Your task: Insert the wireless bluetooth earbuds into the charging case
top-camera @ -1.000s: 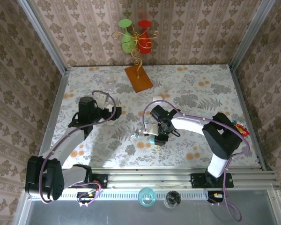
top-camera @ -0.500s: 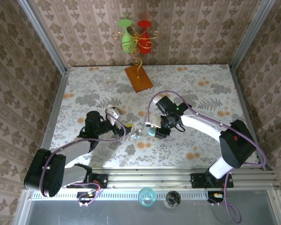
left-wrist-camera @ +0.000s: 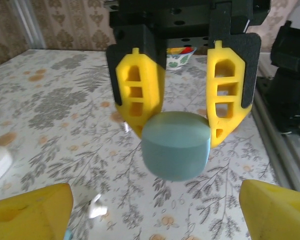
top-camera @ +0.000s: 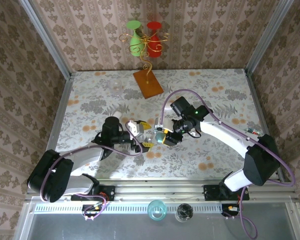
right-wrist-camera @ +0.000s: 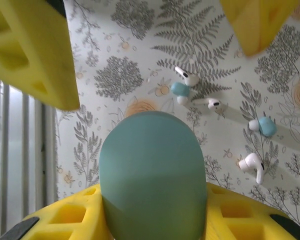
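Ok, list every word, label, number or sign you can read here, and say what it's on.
No text reads anywhere.
On the rounded light-blue plastic case: no marking on the sides that show.
On the small red-and-green packet: any print is too small to read.

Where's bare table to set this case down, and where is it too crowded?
Bare table: far right, between the wooden base and the right wall; and near right, between the right arm and the front rail. Crowded at centre: the left gripper and right gripper meet there, the latter holding the teal case, earbuds scattered beneath them.
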`<action>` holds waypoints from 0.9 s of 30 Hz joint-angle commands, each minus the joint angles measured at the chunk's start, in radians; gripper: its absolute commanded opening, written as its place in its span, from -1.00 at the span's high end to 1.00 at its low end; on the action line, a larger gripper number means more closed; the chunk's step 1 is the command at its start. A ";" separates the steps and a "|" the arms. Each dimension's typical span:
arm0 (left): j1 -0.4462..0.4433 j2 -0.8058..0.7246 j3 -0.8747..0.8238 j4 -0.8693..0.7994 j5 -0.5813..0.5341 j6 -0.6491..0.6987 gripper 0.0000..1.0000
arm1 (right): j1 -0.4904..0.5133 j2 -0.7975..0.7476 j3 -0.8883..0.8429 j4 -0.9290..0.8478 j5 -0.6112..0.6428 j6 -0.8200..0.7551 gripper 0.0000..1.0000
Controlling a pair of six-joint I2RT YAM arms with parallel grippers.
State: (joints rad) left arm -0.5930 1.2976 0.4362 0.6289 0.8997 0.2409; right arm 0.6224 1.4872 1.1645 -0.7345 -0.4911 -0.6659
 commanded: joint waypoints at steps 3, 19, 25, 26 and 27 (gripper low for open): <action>-0.042 0.054 0.059 -0.021 0.041 -0.009 -0.65 | 0.003 -0.039 0.037 -0.008 -0.088 -0.001 0.42; -0.080 0.170 0.082 0.189 0.087 -0.167 -0.30 | 0.003 -0.056 0.005 0.039 -0.066 0.002 0.45; -0.080 0.145 0.079 0.151 0.083 -0.142 -0.24 | 0.000 -0.051 -0.004 0.030 -0.031 -0.004 0.45; -0.079 0.140 0.079 0.140 0.080 -0.134 -0.24 | 0.001 -0.053 -0.005 0.027 -0.027 -0.004 0.45; -0.079 0.133 0.079 0.126 0.075 -0.125 -0.23 | -0.001 -0.051 -0.005 0.024 -0.024 -0.006 0.45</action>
State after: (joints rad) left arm -0.6674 1.4628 0.4953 0.7746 0.9539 0.0959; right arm 0.6224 1.4586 1.1664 -0.7048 -0.5278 -0.6666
